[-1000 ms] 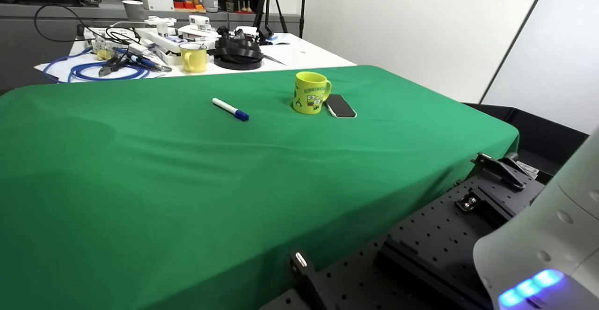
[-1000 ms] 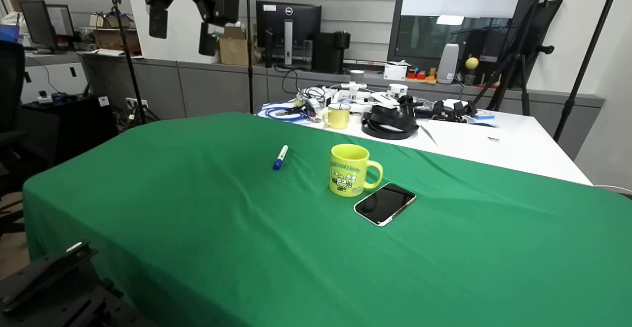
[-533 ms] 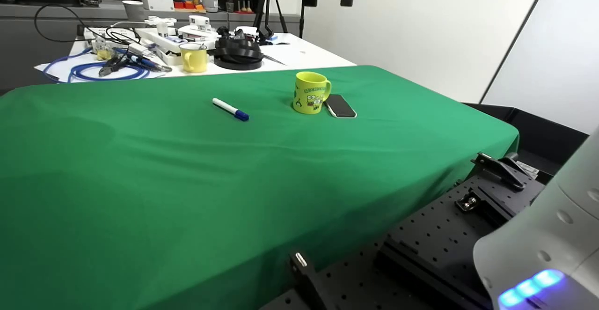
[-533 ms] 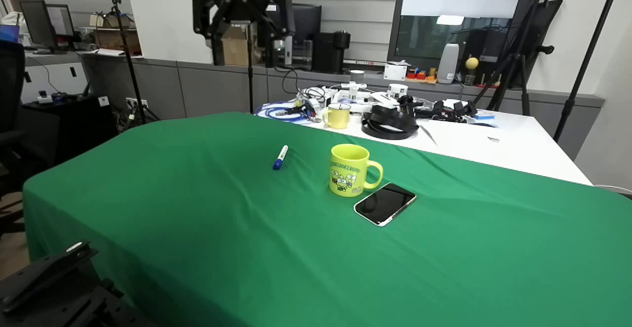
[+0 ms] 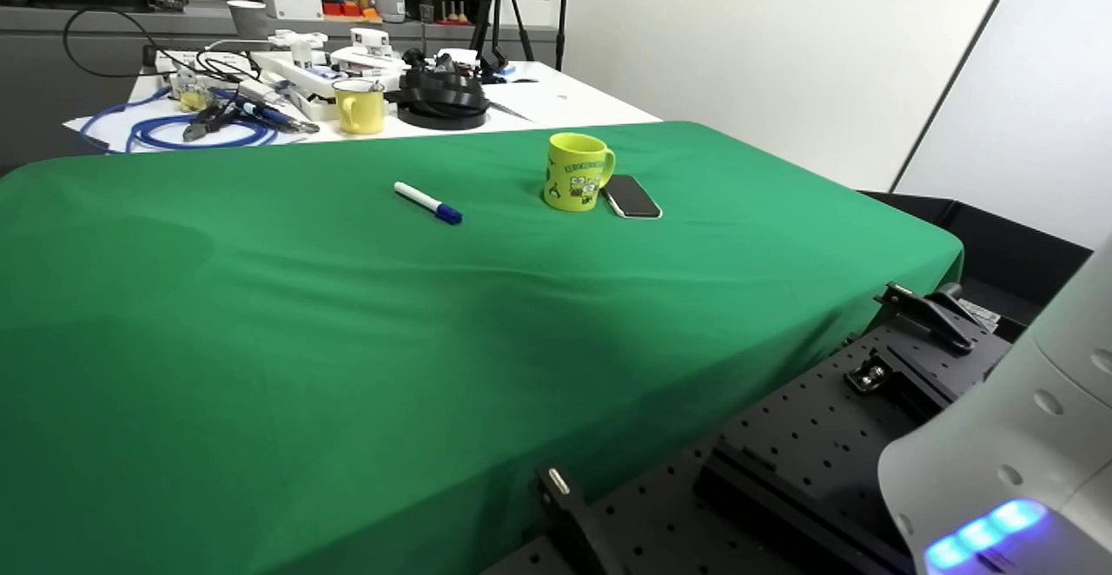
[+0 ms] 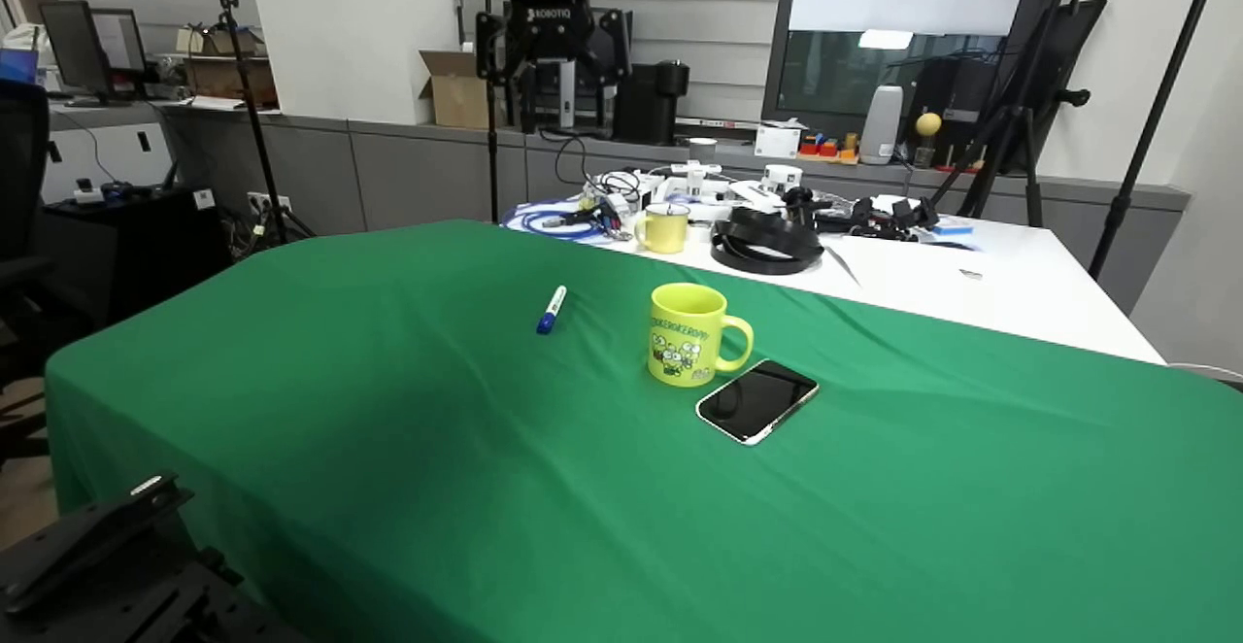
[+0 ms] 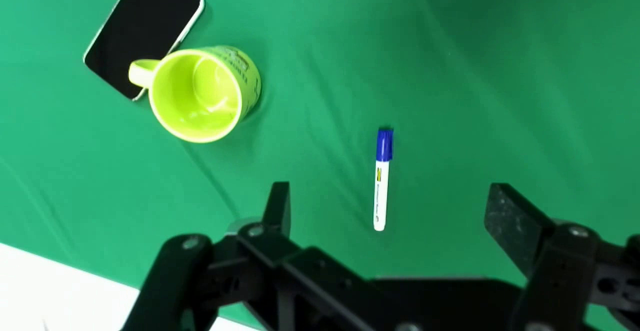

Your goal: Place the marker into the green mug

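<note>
The marker, white with a dark blue cap, lies flat on the green cloth in both exterior views (image 5: 427, 202) (image 6: 552, 310). In the wrist view the marker (image 7: 381, 186) shows between the fingers, below them, cap pointing up in the picture. The green mug stands upright in both exterior views (image 5: 569, 184) (image 6: 680, 344); the wrist view looks into the mug (image 7: 200, 96), whose inside holds nothing visible. My gripper (image 7: 389, 206) is wide open and empty. In an exterior view the gripper (image 6: 565, 123) hangs high above the cloth; elsewhere only fingertips show at the top edge.
A dark phone (image 6: 757, 402) lies by the mug's handle, partly under it in the wrist view (image 7: 145, 26). Behind the green-covered table (image 6: 388, 410) is a white table with a paler yellow cup (image 6: 663, 228), cables and a black coil (image 6: 767, 240).
My gripper has moved right in an exterior view and left along the top edge in an exterior view, staying high and open. The marker, mug and phone have not moved.
</note>
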Motion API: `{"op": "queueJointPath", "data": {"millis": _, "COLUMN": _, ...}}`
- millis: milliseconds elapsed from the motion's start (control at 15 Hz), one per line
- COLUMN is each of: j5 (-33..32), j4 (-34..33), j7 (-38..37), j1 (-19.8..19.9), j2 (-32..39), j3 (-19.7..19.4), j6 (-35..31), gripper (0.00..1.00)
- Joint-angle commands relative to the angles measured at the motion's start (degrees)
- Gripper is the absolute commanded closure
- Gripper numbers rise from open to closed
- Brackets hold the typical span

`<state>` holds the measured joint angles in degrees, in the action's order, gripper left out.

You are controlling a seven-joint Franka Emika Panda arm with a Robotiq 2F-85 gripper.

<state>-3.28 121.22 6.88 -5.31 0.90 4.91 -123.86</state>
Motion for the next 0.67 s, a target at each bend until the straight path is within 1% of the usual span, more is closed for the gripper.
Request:
{"op": "queueJointPath", "data": {"millis": 0, "j5": 0.0, "j4": -2.8, "j7": 0.0, "j1": 0.1, "j2": 1.9, "j3": 0.1, "j6": 0.7, "gripper": 0.00}}
{"op": "queueJointPath", "data": {"millis": 133, "j5": 0.0, "j4": -5.8, "j7": 0.0, "j1": 0.1, "j2": 4.0, "j3": 0.1, "j6": 1.6, "gripper": 0.00}}
{"op": "queueJointPath", "data": {"millis": 467, "j5": 0.0, "j4": -6.5, "j7": 0.0, "j1": 0.1, "j2": 4.4, "j3": 0.0, "j6": 2.2, "gripper": 0.00}}
{"op": "queueJointPath", "data": {"millis": 533, "j5": -0.7, "j4": -6.7, "j7": -0.8, "j1": 0.0, "j2": 5.4, "j3": 0.1, "j6": 1.2, "gripper": 0.00}}
{"op": "queueJointPath", "data": {"millis": 600, "j5": -1.9, "j4": -6.2, "j7": -2.5, "j1": -0.4, "j2": 6.2, "j3": 0.1, "j6": -1.2, "gripper": 0.00}}
